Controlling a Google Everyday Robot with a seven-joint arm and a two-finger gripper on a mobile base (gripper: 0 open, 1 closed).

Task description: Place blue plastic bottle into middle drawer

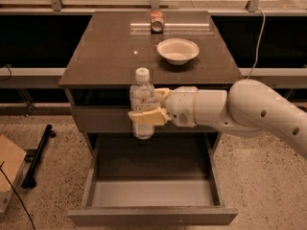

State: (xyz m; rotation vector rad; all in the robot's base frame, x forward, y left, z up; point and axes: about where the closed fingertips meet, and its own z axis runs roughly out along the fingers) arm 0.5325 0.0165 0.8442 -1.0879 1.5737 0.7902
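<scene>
The blue plastic bottle (142,102) is clear with a white cap and a pale label. It hangs upright in the air in front of the cabinet's front edge, above the open middle drawer (152,194). My gripper (147,113) is shut on the bottle around its middle, with the pale fingers (146,117) wrapped across the label. The arm reaches in from the right. The drawer is pulled out, wide and shallow, with a bare grey floor.
On the brown tabletop (105,47) stand a white bowl (178,50) and a small red-and-silver can (157,20) at the back. A black bar (38,155) and a cardboard box (9,164) lie on the floor at the left.
</scene>
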